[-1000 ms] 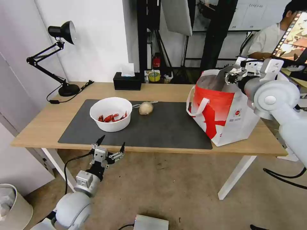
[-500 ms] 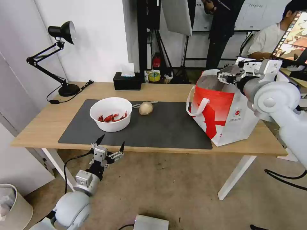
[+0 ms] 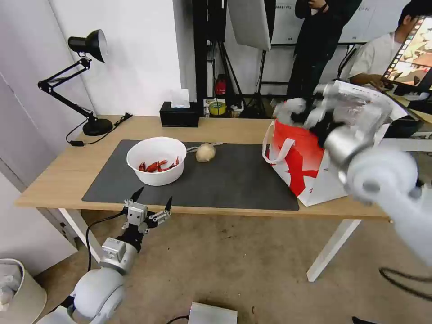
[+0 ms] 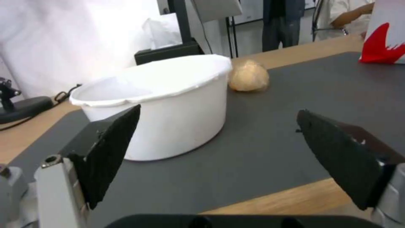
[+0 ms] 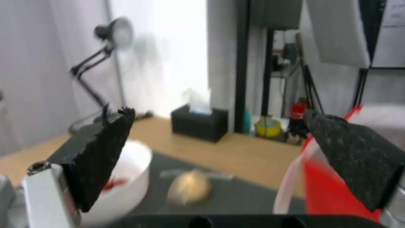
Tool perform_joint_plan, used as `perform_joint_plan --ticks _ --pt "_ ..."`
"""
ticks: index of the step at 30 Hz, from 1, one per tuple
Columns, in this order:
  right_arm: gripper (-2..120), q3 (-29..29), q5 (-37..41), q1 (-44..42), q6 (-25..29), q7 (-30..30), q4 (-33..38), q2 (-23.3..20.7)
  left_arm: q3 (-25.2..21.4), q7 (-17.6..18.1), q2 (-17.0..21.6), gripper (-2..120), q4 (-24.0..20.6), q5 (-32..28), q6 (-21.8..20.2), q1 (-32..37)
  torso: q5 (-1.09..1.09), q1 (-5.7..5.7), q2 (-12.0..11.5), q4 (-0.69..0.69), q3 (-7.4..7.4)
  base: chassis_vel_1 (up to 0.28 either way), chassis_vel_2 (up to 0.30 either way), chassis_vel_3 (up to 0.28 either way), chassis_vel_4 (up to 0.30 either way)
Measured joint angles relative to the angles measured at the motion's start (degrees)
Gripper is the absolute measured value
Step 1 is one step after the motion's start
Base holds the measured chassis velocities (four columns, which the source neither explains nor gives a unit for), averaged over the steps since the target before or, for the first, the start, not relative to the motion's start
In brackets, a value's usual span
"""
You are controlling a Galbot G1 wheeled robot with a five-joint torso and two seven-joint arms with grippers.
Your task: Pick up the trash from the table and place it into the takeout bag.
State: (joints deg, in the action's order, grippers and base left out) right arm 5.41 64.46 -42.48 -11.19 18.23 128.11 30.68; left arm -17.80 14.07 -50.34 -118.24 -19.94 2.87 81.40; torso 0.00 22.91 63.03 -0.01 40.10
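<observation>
On the dark mat (image 3: 234, 180) of the table (image 3: 58, 175) stands a white bowl (image 3: 156, 160) holding red crayfish shells, with a beige round lump (image 3: 205, 152) just to its right. The red-and-white takeout bag (image 3: 310, 166) stands at the table's right end. My left gripper (image 3: 150, 202) hangs open in front of the table's front edge, facing the bowl (image 4: 169, 104) and the lump (image 4: 248, 75). My right gripper (image 3: 303, 113), blurred, is open and empty over the bag's left rim; its wrist view looks toward the bowl (image 5: 126, 183) and the lump (image 5: 190, 186).
A black desk lamp (image 3: 85, 45) stands at the table's back left. A black tissue box (image 3: 179, 114) sits at the back edge. People stand behind the table on the right. A white bin (image 3: 18, 292) is on the floor at lower left.
My right arm has swung to the left from above the bag's opening and is blurred with motion. The left gripper has shifted slightly to the left.
</observation>
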Motion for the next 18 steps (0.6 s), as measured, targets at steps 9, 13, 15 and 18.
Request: perform_joint_plan --ticks 9,13,15,18 --pt "100 6.7 -16.3 -26.4 8.1 2.9 4.4 1.2 -0.6 -0.3 -0.7 100 -0.1 0.4 0.1 1.0 0.01 0.0 0.0 0.0 0.0 0.0 0.0 0.0 0.0" --pt "100 7.6 -23.2 -35.0 13.7 2.2 1.6 4.5 -1.6 -0.3 -0.7 100 -0.1 0.4 0.2 1.6 0.0 0.0 0.0 0.0 0.0 0.0 0.0 0.0 0.0" --pt "100 7.6 -24.5 -36.4 15.2 2.0 0.7 5.4 -1.7 -0.4 -0.7 100 -0.1 0.4 0.2 1.8 0.01 0.0 0.0 0.0 0.0 0.0 0.0 0.0 0.0" --pt "100 7.6 -28.8 -40.3 19.6 1.5 -3.3 8.2 -2.0 -0.4 -0.7 100 0.1 0.4 0.3 2.2 0.01 0.0 0.0 0.0 0.0 0.0 0.0 0.0 0.0"
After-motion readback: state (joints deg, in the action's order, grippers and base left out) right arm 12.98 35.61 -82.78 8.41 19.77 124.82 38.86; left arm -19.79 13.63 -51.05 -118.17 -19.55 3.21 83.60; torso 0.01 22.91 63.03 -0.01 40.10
